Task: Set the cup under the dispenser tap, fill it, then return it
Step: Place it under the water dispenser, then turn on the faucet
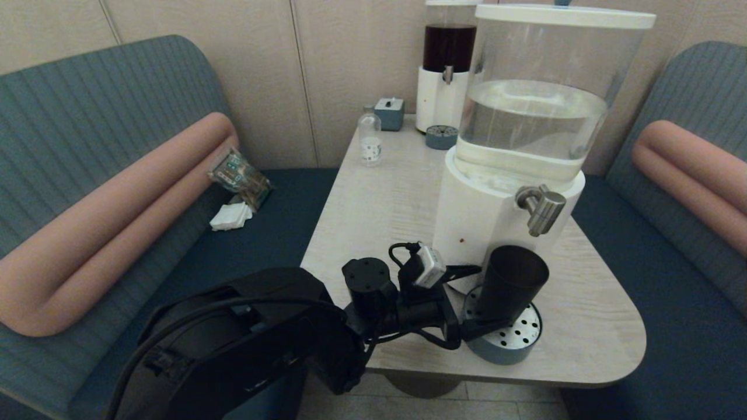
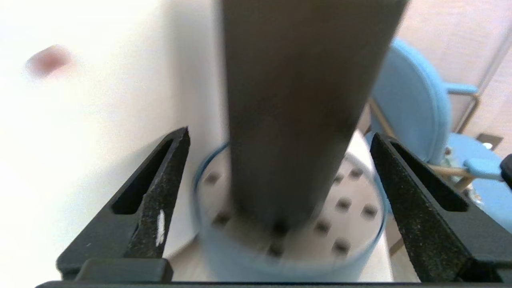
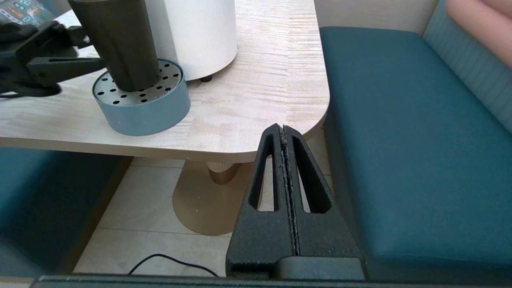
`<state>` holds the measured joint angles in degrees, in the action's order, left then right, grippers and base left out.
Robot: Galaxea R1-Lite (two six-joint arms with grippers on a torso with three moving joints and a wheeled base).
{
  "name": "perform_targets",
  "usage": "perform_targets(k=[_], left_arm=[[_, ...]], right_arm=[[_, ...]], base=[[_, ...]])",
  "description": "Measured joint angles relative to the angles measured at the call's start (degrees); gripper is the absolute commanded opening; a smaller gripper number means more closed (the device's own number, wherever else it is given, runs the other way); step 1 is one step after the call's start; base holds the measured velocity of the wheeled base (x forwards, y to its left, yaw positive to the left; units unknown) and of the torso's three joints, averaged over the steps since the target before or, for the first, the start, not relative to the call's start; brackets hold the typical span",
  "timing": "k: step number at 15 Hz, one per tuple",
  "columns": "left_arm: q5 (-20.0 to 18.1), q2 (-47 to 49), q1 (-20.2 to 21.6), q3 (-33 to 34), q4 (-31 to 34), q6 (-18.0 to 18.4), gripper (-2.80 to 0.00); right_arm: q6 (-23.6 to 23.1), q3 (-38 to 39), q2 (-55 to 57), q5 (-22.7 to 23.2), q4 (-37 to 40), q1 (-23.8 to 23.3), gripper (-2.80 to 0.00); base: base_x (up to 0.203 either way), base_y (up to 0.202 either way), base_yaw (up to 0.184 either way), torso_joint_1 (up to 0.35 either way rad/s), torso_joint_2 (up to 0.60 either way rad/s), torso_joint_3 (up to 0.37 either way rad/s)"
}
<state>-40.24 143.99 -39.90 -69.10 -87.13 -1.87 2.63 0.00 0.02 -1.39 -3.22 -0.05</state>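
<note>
The left gripper (image 2: 280, 160) stands with its fingers (image 2: 156, 200) spread wide on either side of the cup (image 2: 296, 112), neither pad touching the dark wall; daylight shows on both flanks in the left wrist view. Straight ahead of the gripper, the cup sits upright on the perforated grey drip tray (image 1: 513, 344), close against the white base of the large dispenser (image 1: 473, 216). Above the cup and slightly beyond it hangs the dispenser tap (image 1: 541, 208), its steel spout pointing down toward the cup's open mouth, though from the head view the mouth seems to sit a little short of the spout. Off the near end of the table (image 1: 385, 198), the right gripper (image 3: 285, 180) is parked below the table edge, its fingers pressed together on nothing.

The cup looks placed, or nearly so. If the arm is letting go, it should draw straight back along its own axis, fingers held apart, so neither pad brushes the light tumbler and tips it off the tray. If the cup needs nudging under the spout, close gently low on the wall first.

Farther away stand a narrower dispenser (image 1: 446, 64) of dark liquid and a small clear bottle (image 1: 369, 140).
</note>
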Motion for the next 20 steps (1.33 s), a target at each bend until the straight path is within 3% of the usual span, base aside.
perform_targets(k=[10, 17, 18, 20], left_arm=[[0.4, -11.1, 1.6, 16.9, 0.0, 2.3, 0.00], [5.4, -27.2, 7.0, 35.5, 0.0, 3.3, 0.00], [6.0, -29.9, 8.1, 38.1, -0.1, 3.2, -2.80], [8.5, -35.9, 10.0, 43.8, -0.1, 2.7, -2.80]], right_arm=[[0.0, 0.0, 0.0, 0.0, -0.1, 0.0, -2.80], [0.0, 0.0, 0.0, 0.0, 0.0, 0.0, -2.80], [0.0, 0.0, 0.0, 0.0, 0.0, 0.0, -2.80], [0.0, 0.0, 0.0, 0.0, 0.0, 0.0, -2.80]], base=[[0.000, 0.000, 0.000, 0.000, 0.00, 0.000], [0.000, 0.000, 0.000, 0.000, 0.00, 0.000], [0.000, 0.000, 0.000, 0.000, 0.00, 0.000], [0.000, 0.000, 0.000, 0.000, 0.00, 0.000]])
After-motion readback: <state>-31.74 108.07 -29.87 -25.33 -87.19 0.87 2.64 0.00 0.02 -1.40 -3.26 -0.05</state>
